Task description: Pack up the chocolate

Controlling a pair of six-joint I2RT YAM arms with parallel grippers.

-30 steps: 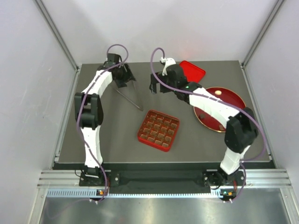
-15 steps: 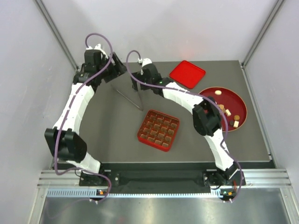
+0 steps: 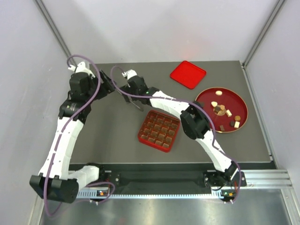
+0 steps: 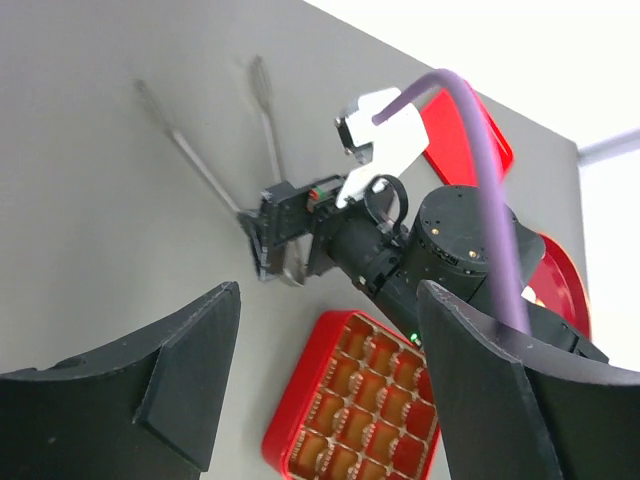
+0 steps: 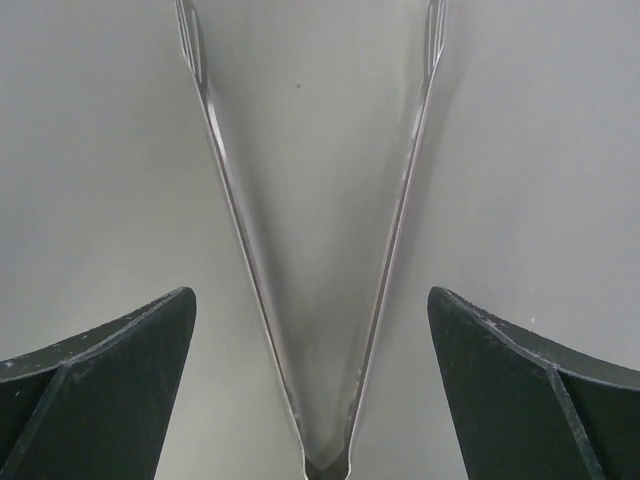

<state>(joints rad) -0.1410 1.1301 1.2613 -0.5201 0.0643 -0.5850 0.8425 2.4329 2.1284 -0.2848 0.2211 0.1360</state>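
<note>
Fingers (image 4: 190,380) of the left gripper (image 4: 330,300) stand wide apart in its wrist view, with the right gripper (image 4: 268,238) beyond, at the tongs (image 4: 188,148). Right wrist view: its fingers (image 5: 100,380) are spread either side of the tongs' hinge end, clear of it. From above, the chocolate (image 3: 218,110) lies on the round plate (image 3: 232,101), right of the tray (image 3: 159,131).

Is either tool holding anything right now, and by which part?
Nothing held. The right tool is open, straddling the tongs near their hinge without gripping; the left tool is open and empty.
</note>
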